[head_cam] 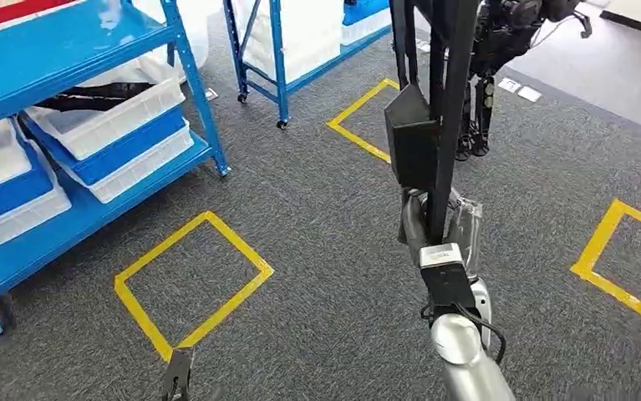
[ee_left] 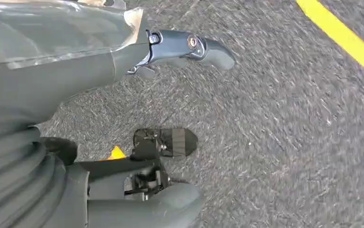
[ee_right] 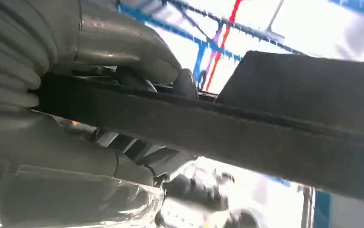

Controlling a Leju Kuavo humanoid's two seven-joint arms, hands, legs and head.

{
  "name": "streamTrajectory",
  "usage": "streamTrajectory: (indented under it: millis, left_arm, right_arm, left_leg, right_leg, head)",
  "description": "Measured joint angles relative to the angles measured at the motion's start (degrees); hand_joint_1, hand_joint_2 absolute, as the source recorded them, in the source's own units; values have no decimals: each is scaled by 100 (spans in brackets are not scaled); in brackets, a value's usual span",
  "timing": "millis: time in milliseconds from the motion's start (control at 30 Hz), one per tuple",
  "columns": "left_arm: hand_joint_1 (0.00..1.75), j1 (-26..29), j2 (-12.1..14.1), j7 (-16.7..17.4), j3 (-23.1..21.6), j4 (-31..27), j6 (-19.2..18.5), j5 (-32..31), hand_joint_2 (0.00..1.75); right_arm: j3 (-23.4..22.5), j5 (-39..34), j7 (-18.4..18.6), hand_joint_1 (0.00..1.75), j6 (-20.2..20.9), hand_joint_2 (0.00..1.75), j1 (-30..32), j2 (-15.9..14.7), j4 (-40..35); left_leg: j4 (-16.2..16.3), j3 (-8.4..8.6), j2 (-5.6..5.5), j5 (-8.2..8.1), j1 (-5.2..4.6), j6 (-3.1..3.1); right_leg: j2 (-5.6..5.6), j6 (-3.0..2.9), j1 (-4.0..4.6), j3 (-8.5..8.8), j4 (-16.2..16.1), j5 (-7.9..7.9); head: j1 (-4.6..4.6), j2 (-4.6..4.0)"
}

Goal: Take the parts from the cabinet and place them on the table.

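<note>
— What is held by the right hand (head_cam: 434, 230)?
— A long black part (head_cam: 446, 100) is gripped upright in front of the robot, its fingers (ee_right: 123, 52) wrapped around the bar; a black box-shaped block is fixed to the bar above the grip.
— And the left hand (ee_left: 137, 118)?
— It is seen over the grey carpet (head_cam: 333, 217) with fingers apart, and nothing is held in it.
— What else is seen?
— A blue rack (head_cam: 74, 109) with white bins (head_cam: 108, 117) is seen at the left. Yellow tape squares (head_cam: 193, 280) are marked on the carpet.
</note>
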Motion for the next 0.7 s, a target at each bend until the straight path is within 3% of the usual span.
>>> streamTrajectory:
  millis: [33, 67, 100, 133, 167, 233, 267, 300, 367, 400, 433, 467, 567, 600, 633, 667, 700]
  left_arm:
    - [0, 7, 4, 4, -13, 2, -2, 0, 175]
    - [0, 6, 7, 4, -24, 2, -2, -7, 175]
    - [0, -1, 20, 17, -43, 2, -7, -32, 175]
    - [0, 6, 24, 28, -66, 4, -13, -55, 175]
    - [0, 19, 33, 44, -72, 13, -18, -70, 175]
    - [0, 61, 63, 81, -74, 50, -72, -92, 175]
    - [0, 86, 76, 96, -79, 55, -109, -96, 175]
    - [0, 98, 87, 109, -81, 59, -147, -103, 175]
    - [0, 98, 109, 129, -101, 63, -173, -129, 175]
    - [0, 98, 107, 147, -114, 63, -142, -173, 175]
    - [0, 96, 94, 166, -127, 70, -109, -190, 175]
    - [0, 100, 65, 177, -153, 85, -74, -214, 175]
    - [0, 102, -11, 232, -223, 98, -46, -251, 175]
    - [0, 100, -31, 236, -240, 98, -57, -278, 175]
    - [0, 93, -33, 240, -247, 98, -85, -291, 175]
    - [0, 93, -39, 247, -249, 100, -107, -299, 175]
    - [0, 98, -37, 260, -251, 103, -151, -317, 175]
  right_arm:
    - [-11, 14, 2, 171, -13, 175, 35, -15, -27]
    - [-20, 20, 7, 171, -28, 175, 64, -26, -55]
    - [-22, 61, 20, 171, -52, 175, 91, -28, -90]
    - [-33, 97, 35, 171, -74, 175, 88, -31, -121]
    - [-33, 125, 39, 171, -83, 175, 87, -22, -134]
    - [-33, 235, 46, 171, -134, 175, 94, -20, -151]
    - [-42, 300, 68, 171, -179, 175, 105, -24, -158]
    - [-50, 377, 88, 171, -214, 175, 108, -29, -162]
    - [-68, 536, 120, 171, -297, 175, 109, -37, -193]
    - [-77, 623, 140, 171, -354, 175, 105, -35, -228]
    - [-79, 683, 144, 171, -405, 175, 99, -24, -250]
    - [-85, 737, 146, 171, -455, 175, 58, -22, -267]
    - [-99, 894, 190, 171, -538, 175, 65, -6, -326]
    - [-109, 942, 210, 171, -555, 175, 66, -15, -348]
    - [-112, 989, 234, 171, -582, 175, 68, -15, -357]
    - [-109, 1038, 260, 171, -590, 175, 49, -13, -361]
    - [-109, 1089, 275, 171, -605, 175, 52, -13, -368]
  left_leg:
    - [-8, 19, 60, -2, 17, -11]
    - [-1, 26, 120, -17, 28, -48]
    - [78, -3, -152, -93, 77, -134]
    - [285, -80, -430, -276, 93, -161]
    - [651, -228, -562, -515, 102, -178]
    - [1530, -620, -666, -915, 112, -202]
    - [1751, -725, -670, -936, 126, -207]
    - [1670, -681, -670, -821, 137, -207]
    - [875, -267, -726, -347, 162, -184]
    - [287, 33, -920, -91, 187, -155]
    - [104, 125, -1220, -179, 210, -130]
    - [38, 119, -1194, -173, 199, -127]
    - [8, 117, -1008, -115, 118, -33]
    - [-129, 157, -901, -21, 214, 37]
    - [-182, 183, -863, 9, 161, 40]
    - [-184, 174, -760, 25, 167, 92]
    - [-184, 160, -685, 25, 153, 89]
  right_leg:
    - [64, -6, 7, -10, 0, 2]
    - [147, -54, -37, -13, -21, 32]
    - [205, -84, -114, -1, -31, 56]
    - [269, -133, -115, -18, -30, 75]
    - [317, -163, -112, -30, -30, 93]
    - [473, -190, -95, -73, -21, 115]
    - [560, -189, -93, -87, -18, 122]
    - [642, -179, -94, -91, -16, 130]
    - [796, -162, -100, -87, 4, 140]
    - [868, -150, -104, -89, 16, 144]
    - [908, -126, -99, -106, 20, 156]
    - [971, -90, -51, -151, 36, 178]
    - [1136, 56, -110, -218, -50, 274]
    - [1113, 72, -53, -283, 5, 269]
    - [814, 56, -54, -360, 121, 194]
    - [629, 5, -39, -528, 451, -5]
    - [567, -21, -36, -724, 880, -193]
  head:
    - [0, 0]
    - [0, 0]
    - [-7, 0]
    - [-5, 0]
    - [-16, 0]
    - [-20, 0]
    - [-18, 0]
    - [-18, 0]
    - [-20, 0]
    - [-22, 0]
    - [-16, 0]
    - [0, 0]
    - [-27, 0]
    - [-9, 0]
    - [-9, 0]
    - [45, 0]
    - [50, 0]
